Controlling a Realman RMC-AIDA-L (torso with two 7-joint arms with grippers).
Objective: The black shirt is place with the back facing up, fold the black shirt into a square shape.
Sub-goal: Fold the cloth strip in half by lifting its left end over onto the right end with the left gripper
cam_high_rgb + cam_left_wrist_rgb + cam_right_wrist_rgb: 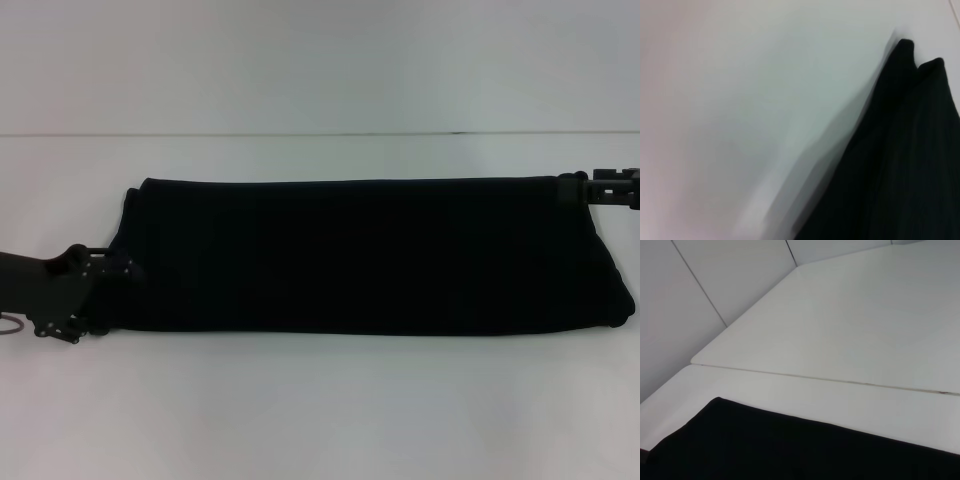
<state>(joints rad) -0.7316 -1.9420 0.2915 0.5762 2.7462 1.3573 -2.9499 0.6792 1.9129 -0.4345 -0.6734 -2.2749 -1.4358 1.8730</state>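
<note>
The black shirt (360, 255) lies on the white table (320, 410) as a long band running from left to right, plain black side up. My left gripper (118, 265) sits at the band's left end, near its front corner. My right gripper (580, 187) is at the band's far right corner. The left wrist view shows a shirt edge (900, 165) with two small peaks against the table. In the right wrist view the shirt's straight far edge (765, 445) is seen with bare table beyond it.
A thin seam (320, 134) crosses the table behind the shirt, also seen as the seam (840, 380) in the right wrist view. Grey wall panels (700, 290) stand past the table's far corner. White tabletop lies in front of the shirt.
</note>
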